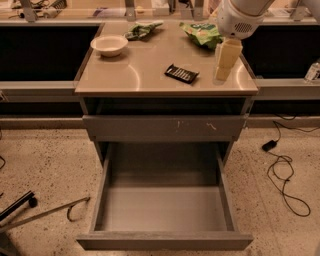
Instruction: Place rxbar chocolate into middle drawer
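The rxbar chocolate (181, 73), a small flat black bar with pale lettering, lies on the tan cabinet top (135, 75), right of centre. My gripper (224, 67) hangs from the white arm (240, 15) over the top's right side, just right of the bar and apart from it, holding nothing. The middle drawer (165, 241) is pulled wide out below, its smooth grey floor bare.
A white bowl (109, 45) sits at the top's back left. Two green snack bags (143, 29) (205, 32) lie at the back. A shut drawer front with pale scratches (165, 127) is above the open drawer. A black cable (282, 175) lies on the floor at right, metal legs (45, 212) at left.
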`<state>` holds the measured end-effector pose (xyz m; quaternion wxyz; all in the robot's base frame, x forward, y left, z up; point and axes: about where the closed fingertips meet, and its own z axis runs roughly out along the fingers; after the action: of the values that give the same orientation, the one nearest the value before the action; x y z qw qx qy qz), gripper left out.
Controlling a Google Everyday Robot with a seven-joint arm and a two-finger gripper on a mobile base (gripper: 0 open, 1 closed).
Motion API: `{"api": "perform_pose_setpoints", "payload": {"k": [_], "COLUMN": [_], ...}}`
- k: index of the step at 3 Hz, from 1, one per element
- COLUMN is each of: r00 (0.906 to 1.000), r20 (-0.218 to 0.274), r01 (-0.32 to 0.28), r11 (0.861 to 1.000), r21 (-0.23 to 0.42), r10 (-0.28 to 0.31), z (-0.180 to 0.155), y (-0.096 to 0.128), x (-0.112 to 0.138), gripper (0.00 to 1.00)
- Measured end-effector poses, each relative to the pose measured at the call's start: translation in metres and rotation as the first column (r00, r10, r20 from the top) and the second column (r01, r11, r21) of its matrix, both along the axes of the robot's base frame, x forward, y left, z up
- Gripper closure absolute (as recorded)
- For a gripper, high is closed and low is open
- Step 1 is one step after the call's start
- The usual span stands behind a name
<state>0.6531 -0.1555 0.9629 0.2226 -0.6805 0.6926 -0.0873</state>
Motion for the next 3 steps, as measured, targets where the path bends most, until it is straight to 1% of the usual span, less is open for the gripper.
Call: {"api": "perform_pose_setpoints", "payload": {"k": [1,2,3], "r00": [0.9969,0.9817,0.9652], "r20": [0.004,-0.024,-0.065], "r01": [0.078,0.189,0.254], "r11": [0.997,0.982,0.967], "r21": [-0.005,-0.011,0.000], "r10": [-0.078,-0.189,-0.253], "z": [-0.009,-0.025,-0.044], "y": [0.007,0.007,0.016], "x": [0.043,0.075,0.098], "gripper": [0.00,0.00,0.00]}}
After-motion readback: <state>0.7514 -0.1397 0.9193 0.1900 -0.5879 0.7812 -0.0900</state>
